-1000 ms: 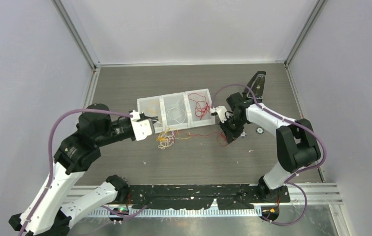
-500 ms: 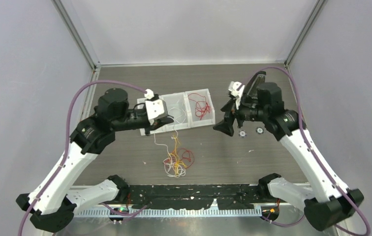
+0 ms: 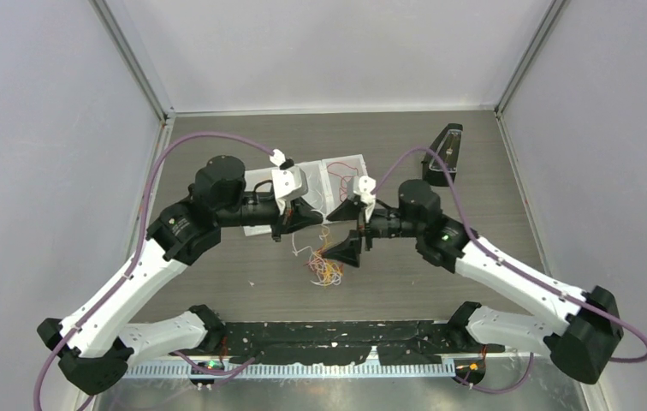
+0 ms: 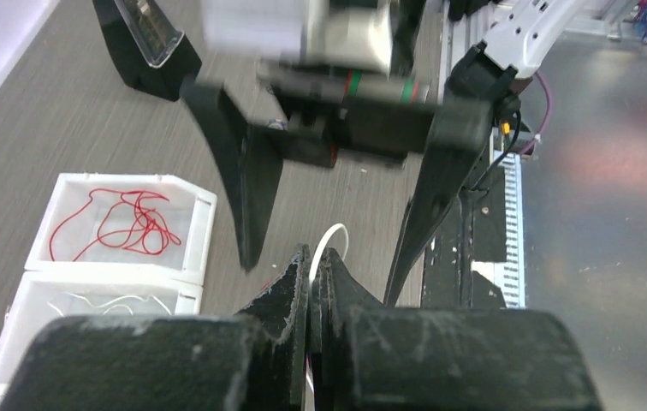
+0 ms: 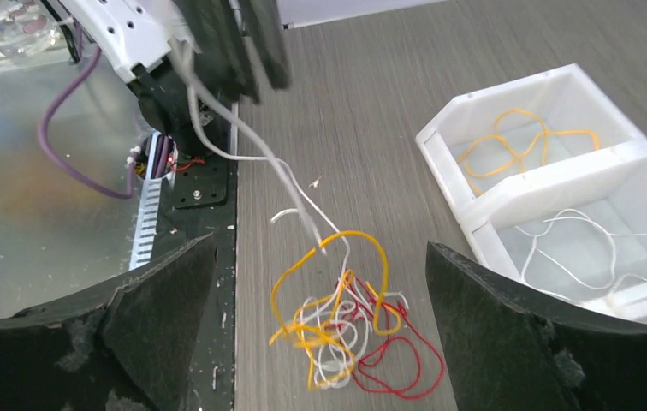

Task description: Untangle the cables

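Note:
The cables [image 5: 350,330] are a tangle of yellow, white and red loops dangling just above the table [image 3: 217,145]; in the top view this bunch [image 3: 327,270] hangs at the centre. A white strand [image 5: 252,158] runs up from the tangle to my left gripper [image 4: 317,259], which is shut on it. The same left gripper [image 3: 299,227] hovers in front of the tray. My right gripper [image 5: 320,248] is open, its fingers spread on either side of the tangle and apart from it. From above, the right gripper [image 3: 343,233] faces the left one closely.
A white three-compartment tray [image 3: 350,161] stands behind the grippers, holding sorted red cables [image 4: 123,223], white cables [image 5: 577,240] and yellow cables [image 5: 517,137]. A black stand [image 3: 447,152] sits at the back right. The black base rail [image 3: 337,338] runs along the near edge.
The right arm swung left to the centre, its gripper having opened a second ago. The left gripper moved right, and the hanging bunch went with it.

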`<action>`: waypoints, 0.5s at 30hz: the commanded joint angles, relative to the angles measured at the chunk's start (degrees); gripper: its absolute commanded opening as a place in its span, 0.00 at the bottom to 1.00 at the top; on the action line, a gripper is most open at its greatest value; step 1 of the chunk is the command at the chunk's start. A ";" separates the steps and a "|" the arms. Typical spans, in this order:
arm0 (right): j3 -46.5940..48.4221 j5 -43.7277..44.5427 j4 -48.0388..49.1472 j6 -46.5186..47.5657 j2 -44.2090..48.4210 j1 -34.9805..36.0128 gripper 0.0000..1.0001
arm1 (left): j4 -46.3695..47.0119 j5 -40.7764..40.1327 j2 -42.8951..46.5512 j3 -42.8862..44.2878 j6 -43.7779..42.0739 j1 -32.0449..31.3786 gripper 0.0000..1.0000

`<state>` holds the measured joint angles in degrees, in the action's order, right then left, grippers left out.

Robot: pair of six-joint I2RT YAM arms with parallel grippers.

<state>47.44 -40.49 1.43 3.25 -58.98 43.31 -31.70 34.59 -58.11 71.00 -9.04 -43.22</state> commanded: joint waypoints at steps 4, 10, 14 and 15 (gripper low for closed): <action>-4.28 8.30 22.14 0.24 -9.17 4.54 0.60 | 7.43 4.99 -1.66 4.18 5.71 -0.19 0.00; -9.55 5.41 17.87 6.93 -13.06 4.51 0.19 | 8.69 3.99 -1.04 11.85 4.75 2.61 0.00; -14.62 6.73 17.23 10.07 -12.51 3.75 0.15 | 7.54 1.70 -1.02 19.71 3.48 4.01 0.00; -15.64 7.31 17.03 11.62 -12.11 3.64 0.15 | 7.32 0.63 -0.89 21.42 2.89 4.09 0.00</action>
<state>34.98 -34.79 17.56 9.15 -72.31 47.48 -28.08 36.97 -60.51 84.97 -4.93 -39.88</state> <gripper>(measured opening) 0.156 0.015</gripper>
